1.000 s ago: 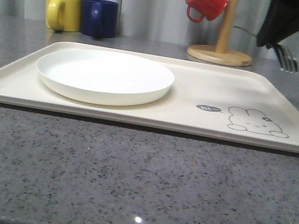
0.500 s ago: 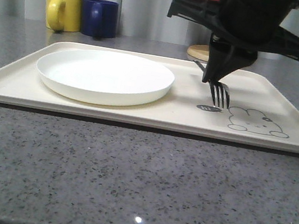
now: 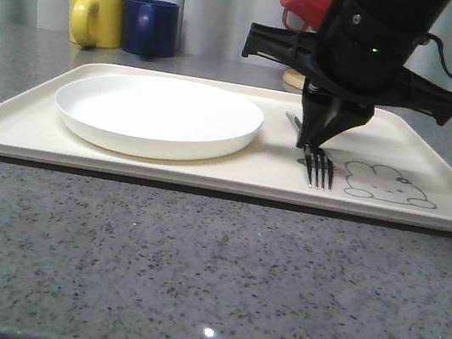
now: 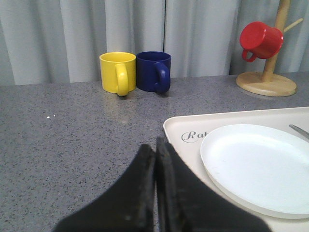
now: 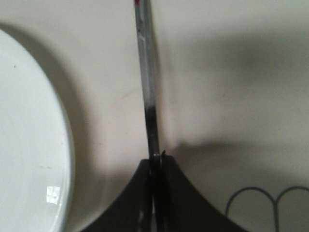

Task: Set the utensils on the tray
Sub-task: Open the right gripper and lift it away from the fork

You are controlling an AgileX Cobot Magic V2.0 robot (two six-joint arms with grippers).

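The table point(image 3: 190, 284) carries the tray point(image 3: 434, 159), a large cream one with a low rim; on its left half sits the white plate point(image 3: 158, 111), and on its right half the rabbit drawing point(image 3: 389, 185). Your right gripper point(image 3: 321, 141) hangs low over the tray between these two, and it holds the fork point(image 3: 320, 167) by the handle, tines pointing toward the camera.

What could go wrong: from the front view I cannot tell if the tines already touch the tray or hang just above it; if you let go while the fork is tilted, it may bounce, slide toward the near rim, or knock against the plate, which is near on one side. If you push further down, the handle may twist between the jaws, because the grip is on the thin shaft point(image 5: 146, 82) only; so I think you should lower gently and part the jaws only when the fork lies flat.

The jaws of the right gripper are narrow, pressed on the fork handle; the jaws of the left gripper point(image 4: 155, 150) are together with nothing between them, above the table beside the tray corner.
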